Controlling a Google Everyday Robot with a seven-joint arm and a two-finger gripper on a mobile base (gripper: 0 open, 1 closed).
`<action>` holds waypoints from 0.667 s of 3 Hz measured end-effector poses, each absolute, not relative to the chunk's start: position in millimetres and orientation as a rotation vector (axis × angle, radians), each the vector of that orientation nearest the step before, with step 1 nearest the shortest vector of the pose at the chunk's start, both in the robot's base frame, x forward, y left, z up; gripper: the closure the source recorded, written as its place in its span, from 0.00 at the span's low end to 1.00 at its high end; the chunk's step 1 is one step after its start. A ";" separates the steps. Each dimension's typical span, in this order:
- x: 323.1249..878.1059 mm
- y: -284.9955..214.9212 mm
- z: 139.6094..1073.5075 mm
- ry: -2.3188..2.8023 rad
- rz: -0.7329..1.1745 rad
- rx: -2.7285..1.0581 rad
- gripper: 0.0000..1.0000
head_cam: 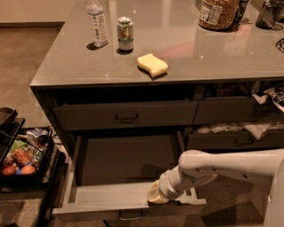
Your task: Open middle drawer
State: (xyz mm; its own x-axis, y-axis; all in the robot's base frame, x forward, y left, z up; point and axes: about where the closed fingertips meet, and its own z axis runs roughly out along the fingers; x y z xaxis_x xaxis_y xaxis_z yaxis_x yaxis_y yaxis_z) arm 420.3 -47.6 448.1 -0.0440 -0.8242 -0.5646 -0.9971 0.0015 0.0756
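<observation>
The middle drawer (pixel 100 207) stands pulled far out from the counter's left bank, its dark floor (pixel 124 159) bare and its paler inner front wall facing up. A small pull handle (pixel 131 216) shows at the bottom edge of its front. My gripper (pixel 155 197), wrapped in a tan cover, rests at the drawer's front rim just right of the handle. The white arm (pixel 230 166) reaches in from the right.
Above it the top drawer (pixel 127 116) is closed. Right-hand drawers (pixel 235 138) hang partly open with clutter. A water bottle (pixel 97 23), can (pixel 125 33), yellow sponge (pixel 152 64) and jar (pixel 217 12) stand on the countertop. A black cart with snacks (pixel 22 157) stands left of the drawer.
</observation>
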 end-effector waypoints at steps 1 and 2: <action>452.3 -63.3 475.4 1.884 0.536 -1.889 1.00; 488.5 -81.9 544.0 1.787 0.297 -1.867 1.00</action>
